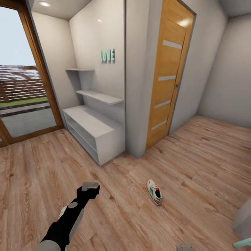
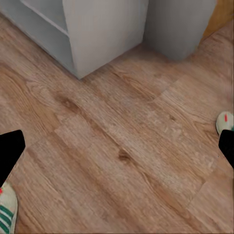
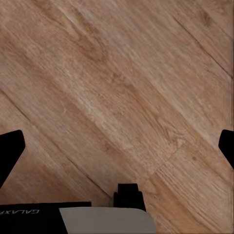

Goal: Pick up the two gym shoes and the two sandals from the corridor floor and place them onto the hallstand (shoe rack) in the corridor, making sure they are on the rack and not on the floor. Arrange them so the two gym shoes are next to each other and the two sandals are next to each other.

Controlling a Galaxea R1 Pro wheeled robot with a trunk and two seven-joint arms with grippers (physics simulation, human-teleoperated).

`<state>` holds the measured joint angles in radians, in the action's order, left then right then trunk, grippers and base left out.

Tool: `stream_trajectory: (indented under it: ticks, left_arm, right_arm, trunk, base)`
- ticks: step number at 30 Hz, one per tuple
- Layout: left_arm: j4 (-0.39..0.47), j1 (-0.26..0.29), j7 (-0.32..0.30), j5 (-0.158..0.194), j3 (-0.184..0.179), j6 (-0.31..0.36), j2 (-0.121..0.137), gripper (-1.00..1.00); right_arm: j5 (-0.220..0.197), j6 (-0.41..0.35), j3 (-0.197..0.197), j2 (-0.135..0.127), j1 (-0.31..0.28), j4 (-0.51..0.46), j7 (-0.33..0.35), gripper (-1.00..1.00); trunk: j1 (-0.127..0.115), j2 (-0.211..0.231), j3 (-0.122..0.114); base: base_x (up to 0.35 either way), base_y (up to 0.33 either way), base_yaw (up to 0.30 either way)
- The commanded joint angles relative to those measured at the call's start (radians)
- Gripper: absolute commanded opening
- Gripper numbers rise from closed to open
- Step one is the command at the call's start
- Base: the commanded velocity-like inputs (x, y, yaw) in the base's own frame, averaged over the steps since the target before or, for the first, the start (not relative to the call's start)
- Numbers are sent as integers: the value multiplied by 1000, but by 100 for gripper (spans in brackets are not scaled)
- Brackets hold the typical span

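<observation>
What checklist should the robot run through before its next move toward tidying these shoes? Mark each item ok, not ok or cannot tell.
1. Left claw open and holding nothing: ok.
2. Right claw open and holding nothing, above the corridor floor: ok.
3. First gym shoe located: ok. It lies on the floor, apart from both claws.
4. Second gym shoe located: ok. It lies on the floor close by the left arm.
5. Gym shoes on the hallstand: not ok. Both are on the floor.
6. Where the sandals lie: cannot tell.
</observation>
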<state>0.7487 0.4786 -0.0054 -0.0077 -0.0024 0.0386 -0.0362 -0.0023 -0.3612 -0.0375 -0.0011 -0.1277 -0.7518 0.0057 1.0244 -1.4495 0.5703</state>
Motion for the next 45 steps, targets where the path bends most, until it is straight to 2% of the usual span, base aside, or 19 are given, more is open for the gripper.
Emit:
stream_trajectory:
  ticks: [1, 4, 5, 9, 10, 12, 16, 45]
  left_arm:
    - [14, 5, -1, -1, 0, 6, -2, 100]
    - [60, 16, 0, -2, -2, 11, -12, 100]
    - [97, 22, 1, -3, -10, 12, -25, 100]
    - [115, 25, 2, -4, -43, 13, -32, 100]
    - [117, 25, 2, -3, -76, 13, -34, 100]
    - [118, 25, 2, -2, -95, 13, -35, 100]
    - [118, 25, 2, 1, -113, 14, -36, 100]
    - [121, 25, 1, 8, -117, 16, -36, 100]
  right_arm:
    - [0, -32, -1, 0, -3, -23, 0, 100]
    - [0, -95, -1, 2, -21, -76, -2, 100]
    - [-2, -121, -1, 2, -47, -98, -3, 100]
    - [-4, -132, -1, 1, -61, -108, -1, 100]
    - [-1, -136, -1, 1, -64, -111, 2, 100]
    - [1, -137, 0, 1, -66, -112, 5, 100]
    - [0, -138, 1, 0, -67, -114, 9, 100]
    - [-5, -124, 1, -3, -67, -115, 11, 100]
  trunk:
    - [1, 0, 1]
    - [1, 0, 1]
    - [1, 0, 1]
    - [1, 0, 1]
    - [1, 0, 1]
    - [1, 0, 1]
    - [1, 0, 1]
    - [1, 0, 1]
  base:
    - [348, -87, 0]
    - [346, -94, 0]
    - [322, -143, 0]
    - [309, -159, 0]
    - [292, -175, 0]
    - [289, -178, 0]
    - [286, -181, 0]
    - [285, -183, 0]
